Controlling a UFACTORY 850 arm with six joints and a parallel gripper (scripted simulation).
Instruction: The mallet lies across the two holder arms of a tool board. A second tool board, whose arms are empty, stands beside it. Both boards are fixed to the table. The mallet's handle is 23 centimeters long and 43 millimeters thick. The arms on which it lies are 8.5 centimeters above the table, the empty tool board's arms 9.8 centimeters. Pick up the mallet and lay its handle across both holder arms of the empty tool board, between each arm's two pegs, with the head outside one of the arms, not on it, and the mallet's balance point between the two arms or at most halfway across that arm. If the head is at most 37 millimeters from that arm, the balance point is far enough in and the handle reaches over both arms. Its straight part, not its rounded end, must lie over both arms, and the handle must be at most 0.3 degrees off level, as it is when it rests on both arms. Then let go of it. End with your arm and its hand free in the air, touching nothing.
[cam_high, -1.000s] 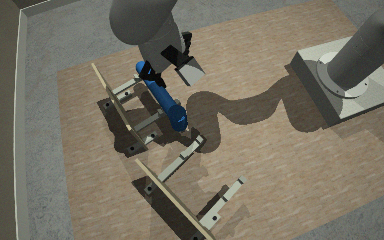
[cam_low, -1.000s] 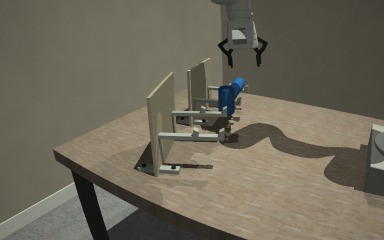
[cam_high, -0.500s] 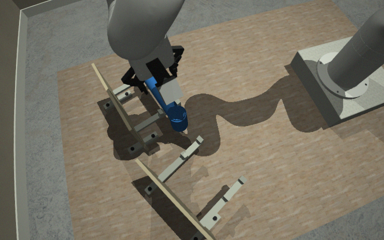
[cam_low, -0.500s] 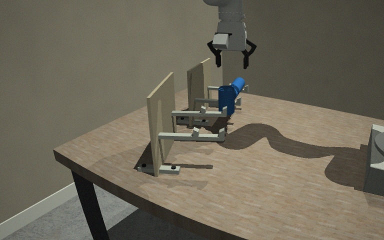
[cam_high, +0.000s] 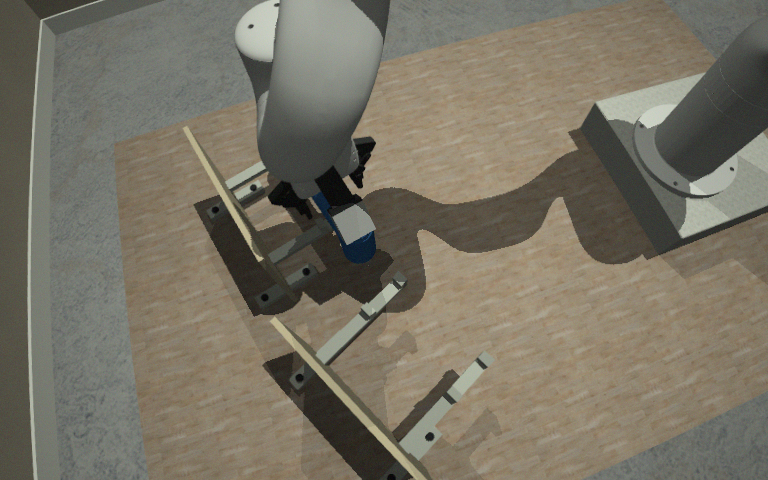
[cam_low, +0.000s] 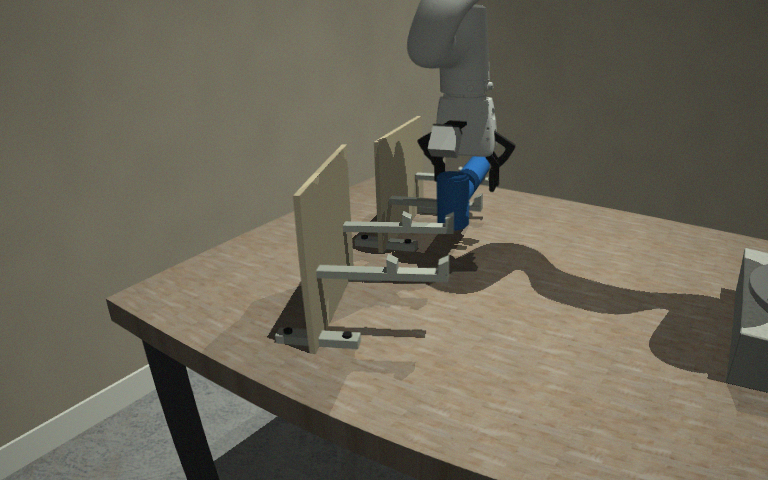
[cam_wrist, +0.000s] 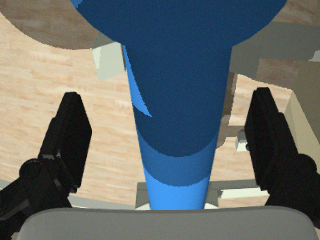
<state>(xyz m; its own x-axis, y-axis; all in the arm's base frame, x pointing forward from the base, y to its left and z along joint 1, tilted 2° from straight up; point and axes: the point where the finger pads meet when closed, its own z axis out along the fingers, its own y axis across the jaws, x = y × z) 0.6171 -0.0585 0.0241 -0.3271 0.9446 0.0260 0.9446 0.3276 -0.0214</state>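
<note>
The blue mallet (cam_high: 359, 249) (cam_low: 453, 198) (cam_wrist: 180, 114) lies across the two holder arms of the far tool board (cam_high: 218, 183) (cam_low: 396, 152), with its head outside the arm nearer the second board. My gripper (cam_high: 333, 198) (cam_low: 466, 175) (cam_wrist: 167, 109) is open and straddles the handle just behind the head, one black finger on each side, not touching it. The empty tool board (cam_high: 336, 384) (cam_low: 320, 226) stands beside it, and its two arms (cam_high: 362, 319) (cam_high: 453, 396) (cam_low: 396, 226) (cam_low: 379, 273) are bare. The arm's body hides most of the handle in the top view.
The robot's base block (cam_high: 640, 158) (cam_low: 747, 322) stands at the table's far right side. Both boards are bolted to the wooden table (cam_high: 509, 283) (cam_low: 509, 367) near its left edge. A wall rises behind the boards.
</note>
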